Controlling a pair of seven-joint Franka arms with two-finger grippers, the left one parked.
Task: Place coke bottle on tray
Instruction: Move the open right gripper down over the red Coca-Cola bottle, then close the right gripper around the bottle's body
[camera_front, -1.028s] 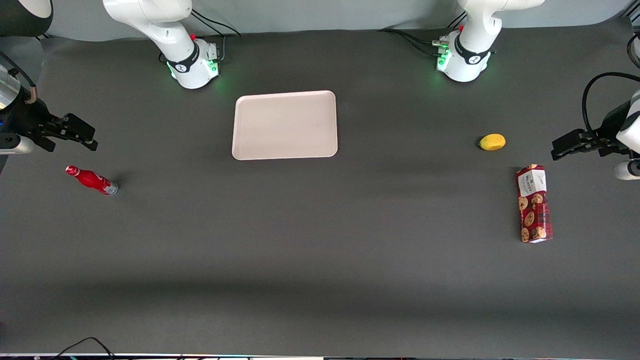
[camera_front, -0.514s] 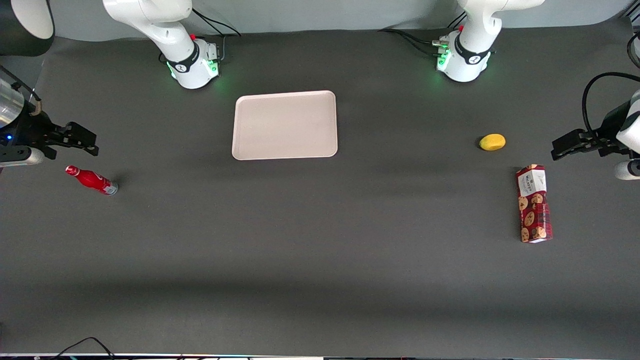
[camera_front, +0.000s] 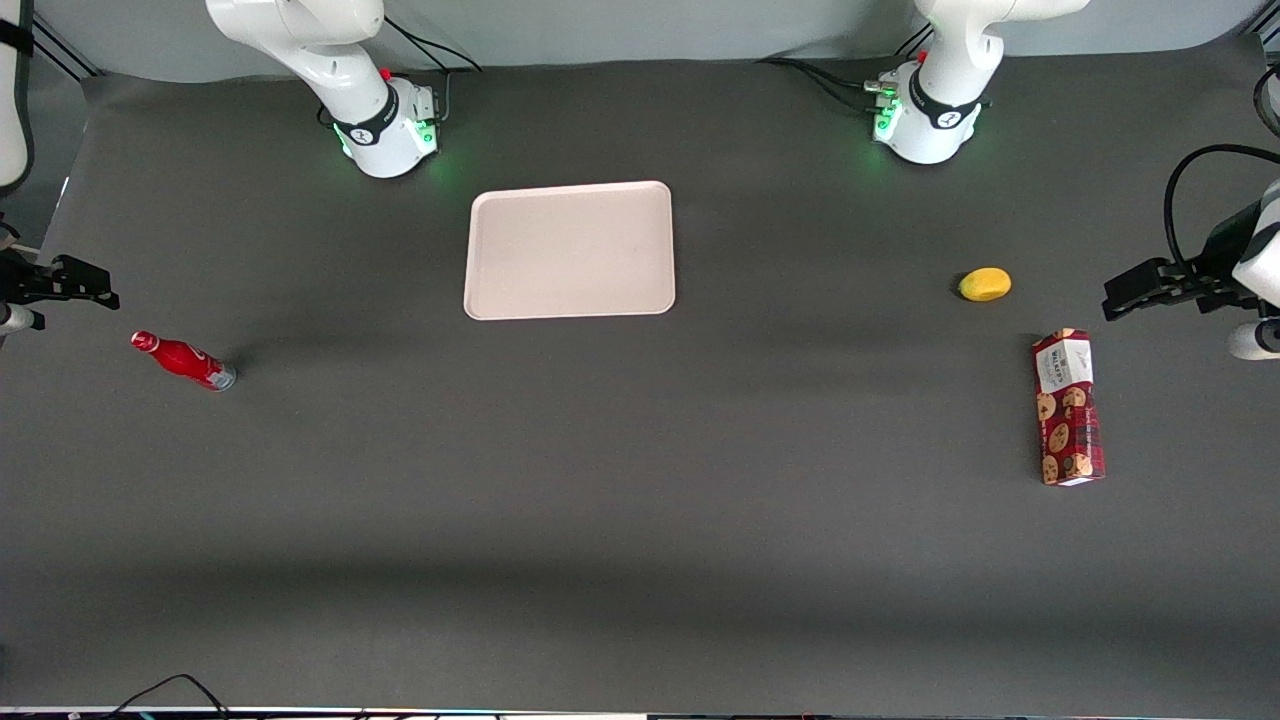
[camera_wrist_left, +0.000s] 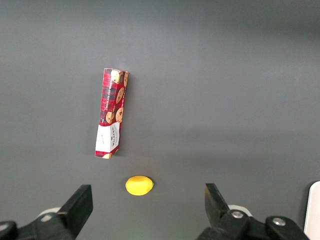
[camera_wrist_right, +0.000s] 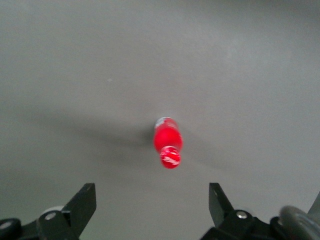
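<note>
While the gripper (camera_front: 95, 296) hangs above the table (camera_front: 640, 520) at the working arm's end, its two fingers (camera_wrist_right: 82, 205) stand spread wide with nothing between them. Directly below the gripper, the coke bottle (camera_wrist_right: 167, 142) stands on the dark table, red cap toward the wrist camera, untouched and well clear of both fingers. From the front, the coke bottle (camera_front: 183, 359) sits just nearer the camera than the gripper. Well away from the gripper, toward the middle of the table, lies the tray (camera_front: 569, 250), bare. Farthest from the gripper, toward the parked arm's end, rest a yellow lemon (camera_front: 985, 284) and a red cookie box (camera_front: 1068, 407).
</note>
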